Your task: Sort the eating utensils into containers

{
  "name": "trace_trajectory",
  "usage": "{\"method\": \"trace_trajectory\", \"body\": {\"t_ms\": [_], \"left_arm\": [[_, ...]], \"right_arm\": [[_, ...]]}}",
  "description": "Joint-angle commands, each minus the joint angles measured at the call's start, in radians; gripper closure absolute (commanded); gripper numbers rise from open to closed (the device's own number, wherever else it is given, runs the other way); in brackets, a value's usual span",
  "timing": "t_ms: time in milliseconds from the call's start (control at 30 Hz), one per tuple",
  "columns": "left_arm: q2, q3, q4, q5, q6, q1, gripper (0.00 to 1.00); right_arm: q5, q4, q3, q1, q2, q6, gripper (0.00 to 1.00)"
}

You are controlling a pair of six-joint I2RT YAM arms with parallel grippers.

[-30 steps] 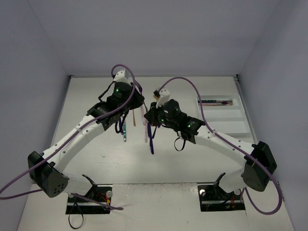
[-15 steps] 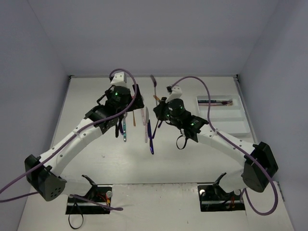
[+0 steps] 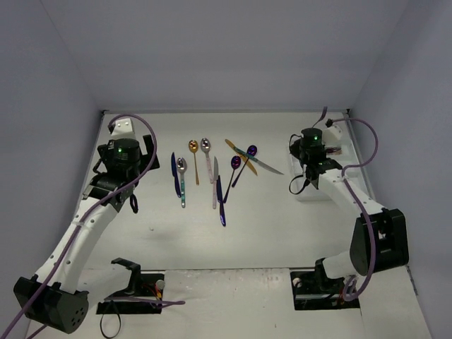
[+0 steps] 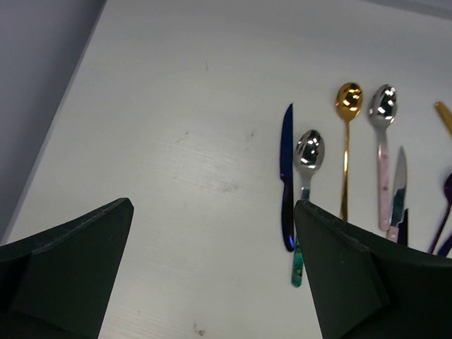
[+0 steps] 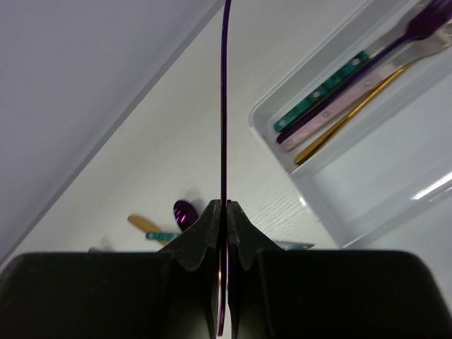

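Observation:
Several eating utensils lie in a loose row mid-table: a dark blue knife point(image 3: 174, 173) point(image 4: 286, 176), a silver spoon with a teal handle point(image 3: 181, 176) point(image 4: 308, 151), a gold spoon point(image 3: 193, 150) point(image 4: 347, 99), a pink-handled spoon point(image 3: 206, 152) point(image 4: 383, 106) and purple spoons point(image 3: 236, 164). My left gripper point(image 3: 138, 159) point(image 4: 212, 208) hangs open and empty, left of the blue knife. My right gripper point(image 3: 312, 157) point(image 5: 226, 206) is shut on a thin purple utensil point(image 5: 224, 99), seen edge-on, beside the containers, a white divided tray point(image 3: 353, 185) point(image 5: 374, 169). Its far compartment holds several forks point(image 5: 332, 85).
Grey walls close the table on the left, back and right. A silver knife point(image 3: 267, 167) and a gold-handled piece point(image 3: 237, 150) lie crossed between the row and the tray. A second blue knife point(image 3: 220, 205) lies nearest the arms.
The two arms have drawn apart from the middle. My left gripper opened and swung back left. My right arm carried the purple utensil right, over to the tray.

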Motion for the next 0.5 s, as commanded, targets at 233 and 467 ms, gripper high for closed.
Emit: {"method": "trace_trajectory", "body": {"t_ms": [233,467], "left_arm": [[-0.056,-0.090,0.092,0.019,0.080,0.039,0.03],[-0.068,-0.103,0.085,0.003,0.088,0.039,0.03]], "right_arm": [[0.189,0.054,0.092,-0.116,0.223,0.301,1.00],[0.234,0.054,0.155,-0.145,0.370,0.464,1.00]]}}
